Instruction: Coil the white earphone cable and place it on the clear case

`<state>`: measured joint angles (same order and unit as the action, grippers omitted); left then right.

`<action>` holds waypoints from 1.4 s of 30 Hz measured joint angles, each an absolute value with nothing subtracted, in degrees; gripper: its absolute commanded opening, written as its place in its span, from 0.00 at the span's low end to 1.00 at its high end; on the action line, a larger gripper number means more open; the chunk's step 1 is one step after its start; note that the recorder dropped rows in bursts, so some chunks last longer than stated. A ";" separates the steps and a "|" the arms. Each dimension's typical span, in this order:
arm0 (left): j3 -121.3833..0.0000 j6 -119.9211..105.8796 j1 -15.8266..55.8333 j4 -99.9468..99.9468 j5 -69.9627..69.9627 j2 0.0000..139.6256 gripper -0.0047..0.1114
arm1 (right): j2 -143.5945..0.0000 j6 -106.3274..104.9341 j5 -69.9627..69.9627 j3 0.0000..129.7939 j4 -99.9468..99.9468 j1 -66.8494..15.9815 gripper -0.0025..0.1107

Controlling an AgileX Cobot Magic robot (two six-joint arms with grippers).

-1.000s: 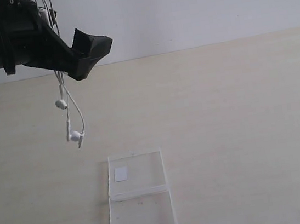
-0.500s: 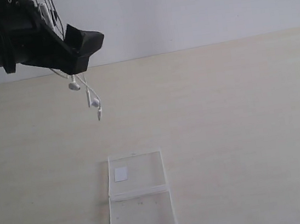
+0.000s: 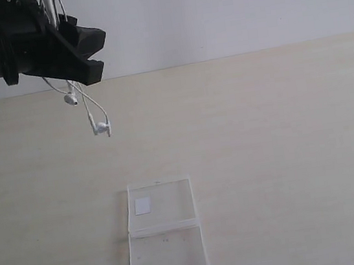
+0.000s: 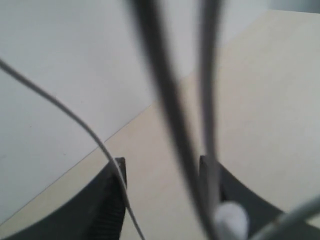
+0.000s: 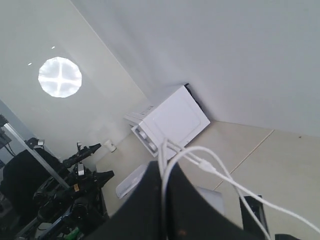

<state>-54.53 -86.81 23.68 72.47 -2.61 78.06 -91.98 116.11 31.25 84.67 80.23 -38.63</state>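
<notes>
Hanging in the air at the upper left of the exterior view, the white earphone cable (image 3: pixel 85 102) is draped over and through the left gripper (image 3: pixel 98 54), well above the tabletop (image 3: pixel 281 132). Several thin strands drop below the black tool. One earbud (image 3: pixel 70 99) hangs just under it, and the second earbud (image 3: pixel 102 127) hangs a little lower and further toward the middle. No part of the cable touches the tabletop or the case.

Left wrist view: the left gripper (image 4: pixel 162 170) has its jaws standing apart, with pale tabletop showing in the gap. Two thick blurred strands cross close to the lens and pass through that gap, and a sharper thin strand of the cable (image 4: pixel 75 120) curves past one dark finger (image 4: pixel 112 205). Whether either finger presses on a strand cannot be told.

Right wrist view: the right gripper (image 5: pixel 162 172) points sideways toward a white wall and a round ceiling lamp (image 5: pixel 60 76). Its jaws are closed together, and loops of the cable (image 5: pixel 227 182) come out from the seam between them.

The clear case (image 3: pixel 165 238) lies open and flat on the tabletop at the lower middle, well below and apart from the earbuds. A small white sticker (image 3: pixel 142 205) sits on its far half.
</notes>
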 measured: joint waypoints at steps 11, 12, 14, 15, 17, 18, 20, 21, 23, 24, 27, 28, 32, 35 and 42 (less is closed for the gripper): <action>-54.53 -86.81 23.68 72.59 -2.09 78.06 0.04 | -91.98 116.11 30.16 84.67 80.00 -38.63 0.02; -54.53 -86.81 23.68 72.59 -1.94 78.06 0.04 | -91.98 116.11 29.70 84.67 80.00 -38.63 0.02; -54.53 -86.81 23.68 72.59 -1.64 78.06 0.04 | -91.87 116.11 27.46 84.67 80.46 -38.63 0.02; -54.53 -86.81 23.68 72.59 -1.49 78.06 0.04 | -91.62 116.11 26.43 84.67 81.02 -38.63 0.02; -54.53 -86.81 23.68 72.46 -1.50 77.79 0.04 | -91.31 116.11 24.20 84.67 82.97 -38.63 0.02; -54.53 -86.81 23.68 72.34 -1.50 77.22 0.04 | -91.31 116.11 22.99 84.67 84.17 -38.63 0.02; -54.53 -86.81 23.68 72.18 -1.50 76.12 0.04 | -91.31 116.44 21.34 84.67 85.92 -38.63 0.02; -54.53 -86.81 23.68 72.04 -1.50 75.72 0.04 | -91.31 116.69 20.98 84.67 86.41 -38.63 0.02; -54.53 -86.81 23.68 72.04 -1.50 75.43 0.10 | -91.31 116.72 20.84 84.67 86.87 -38.63 0.02; -54.53 -86.81 23.68 72.04 -2.17 75.43 0.19 | -91.31 116.72 21.00 84.67 86.87 -38.63 0.02; -54.53 -86.81 23.68 72.04 -5.09 75.43 0.48 | -91.31 116.72 22.17 84.67 86.98 -38.63 0.02; -54.53 -86.81 23.68 72.04 -5.65 75.43 0.54 | -91.31 116.72 22.30 84.67 86.98 -38.63 0.02; -54.53 -86.81 23.68 72.04 -5.72 75.43 0.43 | -91.31 116.87 22.54 84.67 86.98 -38.63 0.02; -54.53 -86.81 23.68 72.04 -5.72 75.43 0.34 | -91.31 116.87 22.54 84.67 86.98 -38.63 0.02; -54.53 -86.81 23.68 72.04 -5.72 75.43 0.27 | -91.31 116.87 23.21 84.67 86.98 -38.63 0.02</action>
<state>-54.53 -86.81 23.68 72.04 -5.72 75.43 -91.31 116.87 23.21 84.67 86.98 -38.63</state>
